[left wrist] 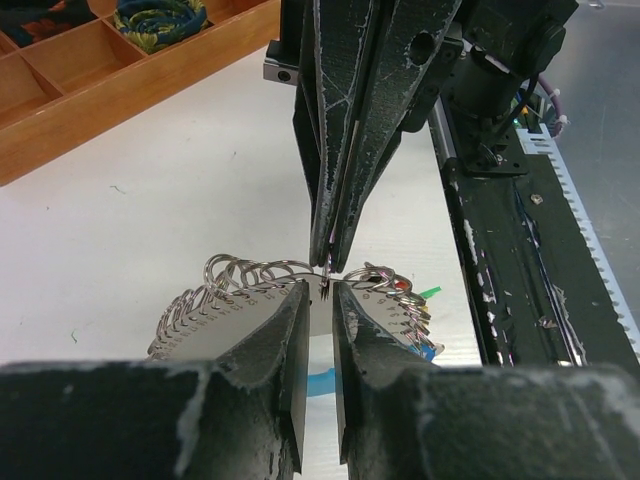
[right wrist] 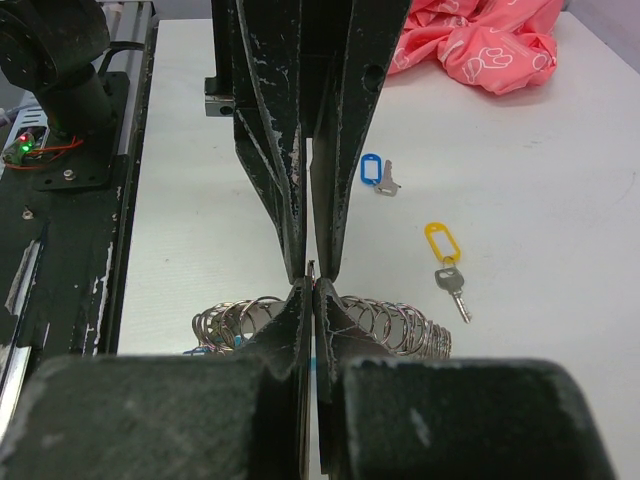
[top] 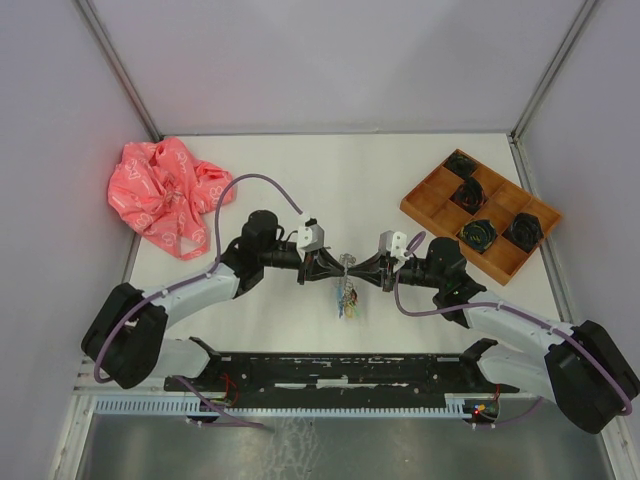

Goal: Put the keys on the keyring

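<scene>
A pink bag lies crumpled at the far left of the table. The left gripper reaches toward the centre, meeting the other gripper tip to tip. In its own wrist view its jaws stand only a thin slit apart, nipped on a strand of wire from the keyring. The keyring is a bunch of many steel loops fanned out to either side of the fingertips and held above the table between the two grippers. Just below that meeting point tagged keys hang from the keyring. The right wrist view shows two other keys loose on the table, one with a blue tag and one with a yellow tag, set apart from each other and not on the loops. The right gripper comes in from the other side with its jaws pressed together, pinching the same bunch. At the far right sits a wooden tray holding dark coiled things in several compartments.
</scene>
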Available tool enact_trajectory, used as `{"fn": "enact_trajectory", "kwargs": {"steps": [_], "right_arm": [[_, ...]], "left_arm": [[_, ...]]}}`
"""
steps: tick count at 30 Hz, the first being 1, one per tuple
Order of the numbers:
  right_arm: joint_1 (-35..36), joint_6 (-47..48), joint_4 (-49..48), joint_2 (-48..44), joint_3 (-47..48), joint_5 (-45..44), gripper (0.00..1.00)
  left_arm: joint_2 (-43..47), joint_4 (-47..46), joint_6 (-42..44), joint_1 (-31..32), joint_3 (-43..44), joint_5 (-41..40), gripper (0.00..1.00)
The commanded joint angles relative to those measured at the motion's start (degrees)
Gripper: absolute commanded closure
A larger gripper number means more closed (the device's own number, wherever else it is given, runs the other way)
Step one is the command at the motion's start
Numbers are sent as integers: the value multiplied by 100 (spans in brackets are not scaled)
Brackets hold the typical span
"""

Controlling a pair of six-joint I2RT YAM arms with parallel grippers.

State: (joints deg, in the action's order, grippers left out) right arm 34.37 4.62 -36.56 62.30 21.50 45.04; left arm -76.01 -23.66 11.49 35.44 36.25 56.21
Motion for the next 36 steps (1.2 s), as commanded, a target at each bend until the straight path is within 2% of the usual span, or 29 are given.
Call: {"fn": "enact_trajectory", "kwargs": {"steps": [1,4,10,13,19,21,25,36], "right_arm": [[-18,39,-389,-131,234,137,99],[-11,30,-380,-110,248,154,99],[-11,37,-344,-118,266,99,99],[-15,197,9,-190,321,51,92],[-3,1349,2069,-456,726,-64,78],[-10,1656,2411,-527,795,-65,72],[-9,1970,2599,-635,815,-70,66],[30,2184,2407,-374,929,162,69]], "left_arm": [[-89,-95,-3,2,248,183,79],[-145,-95,9,42,290,194,82],[-157,210,239,102,370,167,97],[-46,409,455,133,368,-10,97],[342,1038,1002,237,365,-628,97],[428,1126,1134,312,344,-808,97],[595,1298,1356,499,358,-1234,97],[648,1541,1523,829,526,-1642,97]]}}
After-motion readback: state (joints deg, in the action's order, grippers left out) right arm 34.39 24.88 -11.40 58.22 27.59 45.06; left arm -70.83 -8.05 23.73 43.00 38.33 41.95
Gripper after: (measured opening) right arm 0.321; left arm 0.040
